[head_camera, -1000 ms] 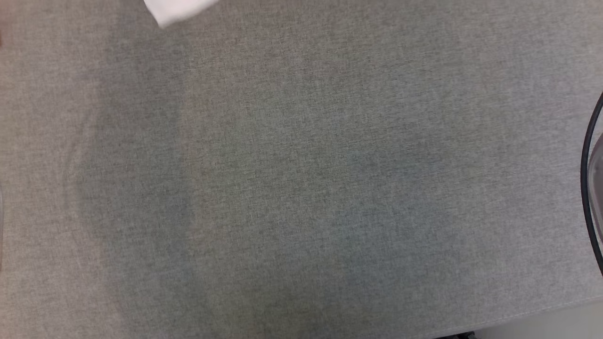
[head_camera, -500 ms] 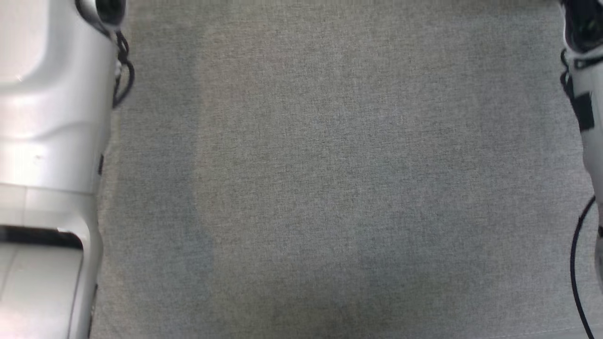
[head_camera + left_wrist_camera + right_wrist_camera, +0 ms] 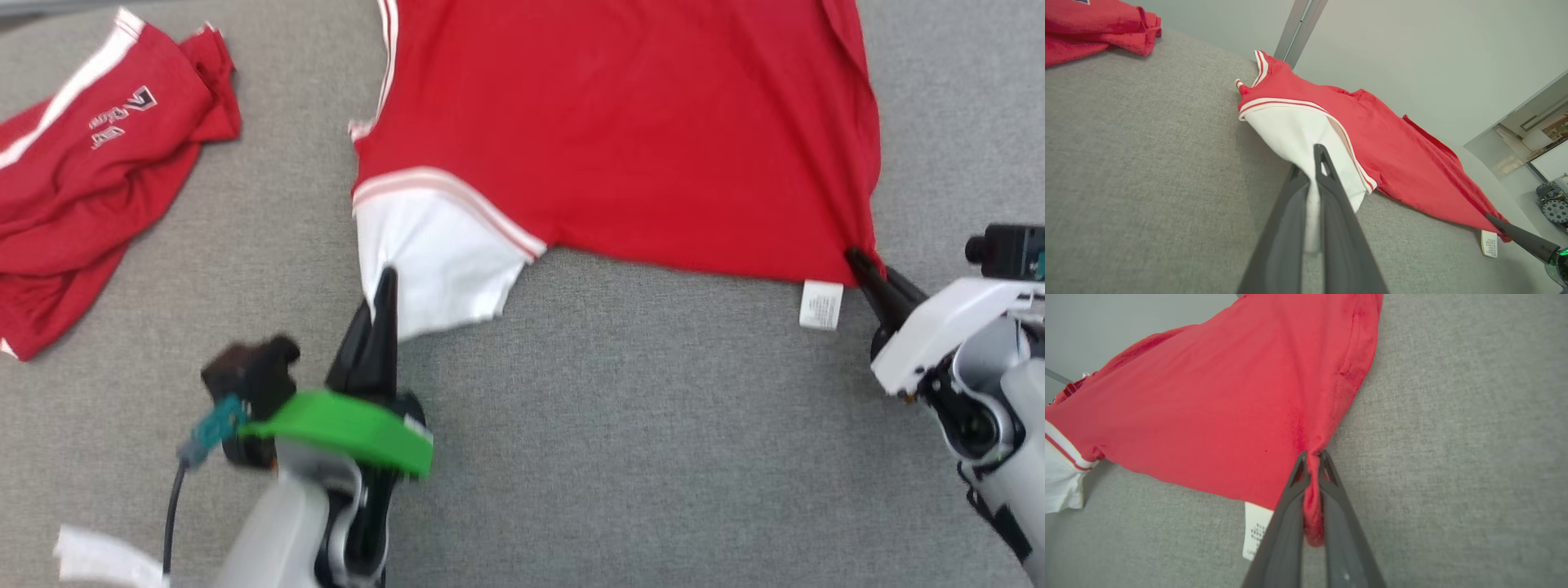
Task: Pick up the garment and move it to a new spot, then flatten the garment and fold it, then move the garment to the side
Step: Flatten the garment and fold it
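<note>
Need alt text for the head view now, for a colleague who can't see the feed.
A red garment lies spread on a grey fabric surface, the left gripper shut on its white part and the right gripper shut on its red corner beside a white label. A second red garment lies crumpled at upper left.

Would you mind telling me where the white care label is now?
In the head view, the care label lies at the red garment's lower right corner, just left of the fingers of the right gripper.
</note>
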Controlling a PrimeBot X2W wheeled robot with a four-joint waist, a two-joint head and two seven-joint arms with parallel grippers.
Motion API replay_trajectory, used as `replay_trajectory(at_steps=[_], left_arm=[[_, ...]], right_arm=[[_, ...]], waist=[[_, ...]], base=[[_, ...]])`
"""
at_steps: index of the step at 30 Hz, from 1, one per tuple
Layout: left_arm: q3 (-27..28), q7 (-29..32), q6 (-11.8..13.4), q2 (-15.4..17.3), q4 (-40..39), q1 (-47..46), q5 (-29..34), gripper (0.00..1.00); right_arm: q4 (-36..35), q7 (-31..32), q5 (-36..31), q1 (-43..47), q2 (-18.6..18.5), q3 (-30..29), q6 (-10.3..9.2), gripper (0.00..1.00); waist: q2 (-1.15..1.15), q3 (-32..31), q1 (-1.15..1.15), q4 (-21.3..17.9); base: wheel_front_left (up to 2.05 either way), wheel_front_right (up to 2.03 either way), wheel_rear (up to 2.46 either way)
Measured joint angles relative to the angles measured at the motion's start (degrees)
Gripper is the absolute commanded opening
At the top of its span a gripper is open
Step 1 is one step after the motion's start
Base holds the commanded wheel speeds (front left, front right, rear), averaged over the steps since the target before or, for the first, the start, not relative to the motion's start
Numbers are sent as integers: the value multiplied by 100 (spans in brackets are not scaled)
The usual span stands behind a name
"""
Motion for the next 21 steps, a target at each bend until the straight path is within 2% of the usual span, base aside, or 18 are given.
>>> replay_trajectory(at_steps=[4,9,15,21], left_arm=[[-11,322,501,212,-1254,1575,-153,0],[-30,497,994,385,-2271,2973,-279,0],[-237,680,1180,413,-2961,3704,-375,0],[-343,1073,1167,628,-3077,3339,-244,0]], right_arm=[[-113,-108,231,785,-97,65,0,0],[-260,-286,257,1533,-237,58,1,0],[-832,-428,398,2453,-387,-283,0,0],[-1129,-231,298,2520,-374,-567,0,0]], waist=[[0,-516,0,28],[0,-1033,0,66],[0,-1331,-1,192],[0,-1124,0,235]], base=[[0,0,0],[0,0,0],[0,0,0],[0,0,0]])
